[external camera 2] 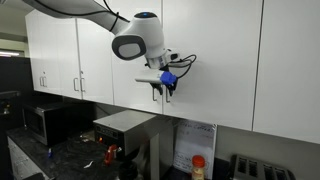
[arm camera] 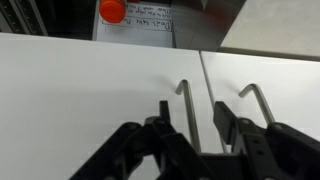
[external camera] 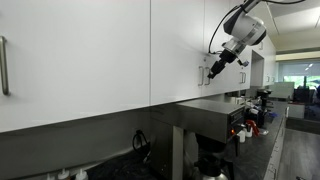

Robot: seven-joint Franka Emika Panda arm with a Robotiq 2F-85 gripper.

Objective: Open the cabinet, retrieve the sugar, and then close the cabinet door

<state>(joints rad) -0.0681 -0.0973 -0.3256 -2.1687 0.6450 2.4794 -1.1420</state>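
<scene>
Closed and flush with its neighbours, the cabinet door (arm camera: 100, 100) forms part of the white cabinet (external camera 2: 215, 60). Its short silver handle (arm camera: 184, 105) stands between the spread jaws of the gripper (arm camera: 191, 112), which is released and clasps nothing; whether either jaw touches the handle cannot be told. Just beside that handle, a neighbouring door's handle (arm camera: 256, 100) lies outside the jaws. A red-capped bottle (external camera 2: 198, 165) stands well below.

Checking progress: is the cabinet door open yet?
Shut: the cabinet door lies flush with its neighbour; the hand straddles its handle.
</scene>
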